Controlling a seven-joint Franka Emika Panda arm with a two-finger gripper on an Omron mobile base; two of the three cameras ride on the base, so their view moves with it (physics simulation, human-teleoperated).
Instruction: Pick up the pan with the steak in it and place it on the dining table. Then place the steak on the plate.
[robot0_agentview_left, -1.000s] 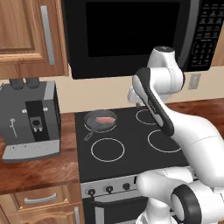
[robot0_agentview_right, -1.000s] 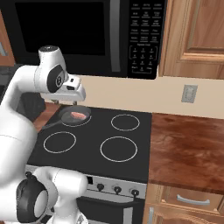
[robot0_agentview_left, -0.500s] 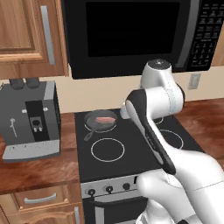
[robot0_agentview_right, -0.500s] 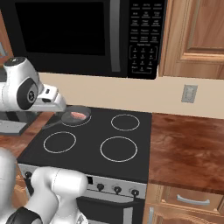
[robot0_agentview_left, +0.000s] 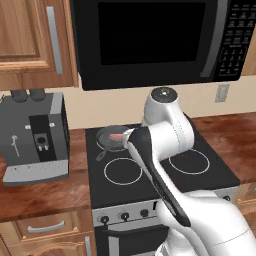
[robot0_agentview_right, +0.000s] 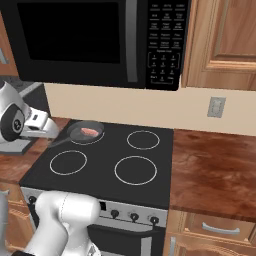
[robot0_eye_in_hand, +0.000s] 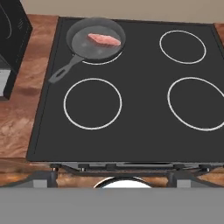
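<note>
The pan (robot0_eye_in_hand: 96, 37) is a small dark skillet on the stove's back left burner, with its handle (robot0_eye_in_hand: 63, 72) pointing toward the front left. The steak (robot0_eye_in_hand: 104, 40) lies flat inside it. Both base views also show the pan (robot0_agentview_left: 111, 136) (robot0_agentview_right: 86, 132) and the steak (robot0_agentview_left: 117, 136) (robot0_agentview_right: 90, 131). My gripper (robot0_eye_in_hand: 111, 177) hangs above the stove's front edge, well short of the pan. It is open, with the fingertips (robot0_eye_in_hand: 41, 177) wide apart and nothing between them. The dining table and the plate are out of view.
A black stove top (robot0_eye_in_hand: 131, 118) has a ring on each burner. A grey coffee machine (robot0_agentview_left: 35, 135) stands on the wooden counter left of the stove. A black microwave (robot0_agentview_left: 150, 40) hangs low above it. More counter (robot0_agentview_right: 215, 170) lies to the right.
My arm has swung left and down in front of the stove, so its upper joint now sits lower. The pan and steak have not moved.
</note>
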